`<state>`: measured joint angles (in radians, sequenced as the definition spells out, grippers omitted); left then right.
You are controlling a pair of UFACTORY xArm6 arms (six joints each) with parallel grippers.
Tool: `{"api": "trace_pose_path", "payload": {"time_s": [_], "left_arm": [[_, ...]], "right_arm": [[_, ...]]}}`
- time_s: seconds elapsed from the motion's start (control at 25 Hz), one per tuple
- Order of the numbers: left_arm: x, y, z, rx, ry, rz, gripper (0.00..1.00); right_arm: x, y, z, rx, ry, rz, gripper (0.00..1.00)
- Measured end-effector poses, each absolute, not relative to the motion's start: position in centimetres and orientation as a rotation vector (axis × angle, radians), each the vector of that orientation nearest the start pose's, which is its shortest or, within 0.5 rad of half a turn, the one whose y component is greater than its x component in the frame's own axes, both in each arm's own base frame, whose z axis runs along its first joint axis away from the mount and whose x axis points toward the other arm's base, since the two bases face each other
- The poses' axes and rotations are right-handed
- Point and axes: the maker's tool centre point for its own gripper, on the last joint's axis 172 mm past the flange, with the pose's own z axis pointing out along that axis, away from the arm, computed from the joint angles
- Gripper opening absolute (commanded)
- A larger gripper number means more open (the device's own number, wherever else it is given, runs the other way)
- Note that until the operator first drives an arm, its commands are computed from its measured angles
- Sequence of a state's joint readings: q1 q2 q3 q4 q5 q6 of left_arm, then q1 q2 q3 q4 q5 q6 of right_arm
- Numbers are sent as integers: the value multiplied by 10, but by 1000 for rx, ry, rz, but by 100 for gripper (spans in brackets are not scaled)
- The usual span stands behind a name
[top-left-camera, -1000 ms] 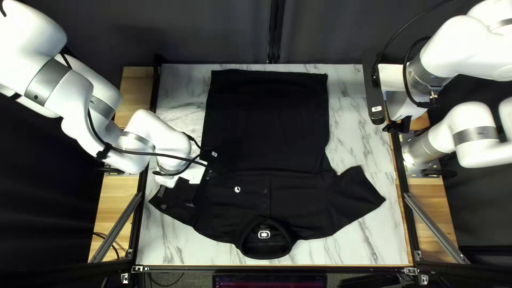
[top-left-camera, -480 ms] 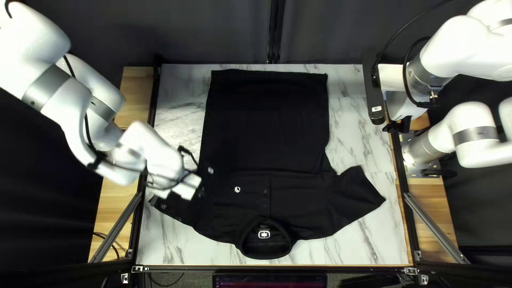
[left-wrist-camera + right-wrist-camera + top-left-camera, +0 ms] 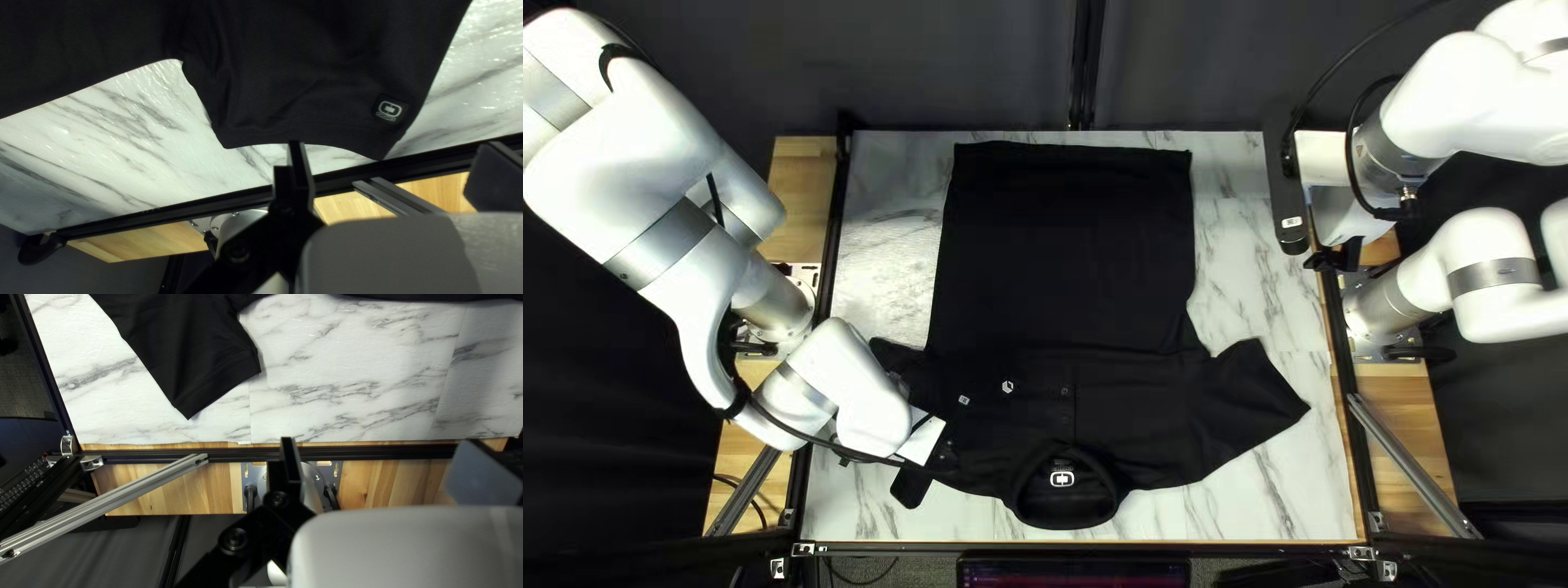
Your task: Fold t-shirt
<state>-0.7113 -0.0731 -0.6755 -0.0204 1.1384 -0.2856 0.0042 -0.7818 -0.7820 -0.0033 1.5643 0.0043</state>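
Note:
A black t-shirt [image 3: 1067, 250] lies spread on the table, collar toward the near edge, hem toward the far edge. My left gripper [image 3: 923, 438] is over the sleeve at the left of the top left view, its fingers hidden there. In the left wrist view my left gripper [image 3: 392, 158] stands open, fingers wide apart; the sleeve [image 3: 305, 98] with a small logo patch lies just ahead, not gripped. My right gripper [image 3: 1337, 257] hangs by the table's right edge. The right wrist view shows my right gripper [image 3: 387, 457] open and empty, the other sleeve [image 3: 190, 354] ahead of it.
Marble-patterned tabletop [image 3: 1274, 479] shows around the shirt. A black rail [image 3: 163, 209] edges the table, with wooden boards [image 3: 169, 490] outside it. Slanted metal struts [image 3: 1410, 463] stand near both front corners. A screen [image 3: 1073, 572] sits beyond the near edge.
My left arm's gripper has moved toward the near edge along the sleeve, its wrist turning. The sleeve's far corner is now uncovered. The right arm and the shirt's body look unmoved.

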Motion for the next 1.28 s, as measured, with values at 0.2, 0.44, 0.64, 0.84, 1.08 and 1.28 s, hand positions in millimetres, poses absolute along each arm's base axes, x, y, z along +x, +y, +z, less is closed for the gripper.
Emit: {"api": "trace_pose_path", "payload": {"time_s": [0.2, 0.44, 0.64, 0.84, 1.08, 1.28], "left_arm": [[215, -208, 58, -2770, 672, 409, 100], [209, -210, 54, -2682, 724, 389, 100], [207, -211, 55, -2679, 702, 406, 100], [197, -203, 56, -2670, 700, 440, 100], [190, -196, 57, -2656, 710, 515, 100], [178, -191, 52, -2648, 697, 560, 100]], "right_arm": [[256, 0, 313, -3145, 0, 1, 100], [256, 0, 313, -3145, 0, 1, 100], [256, 0, 313, -3145, 0, 1, 100], [256, 0, 313, -3145, 0, 1, 100], [256, 0, 313, -3145, 0, 1, 100], [256, 0, 313, -3145, 0, 1, 100]]}}
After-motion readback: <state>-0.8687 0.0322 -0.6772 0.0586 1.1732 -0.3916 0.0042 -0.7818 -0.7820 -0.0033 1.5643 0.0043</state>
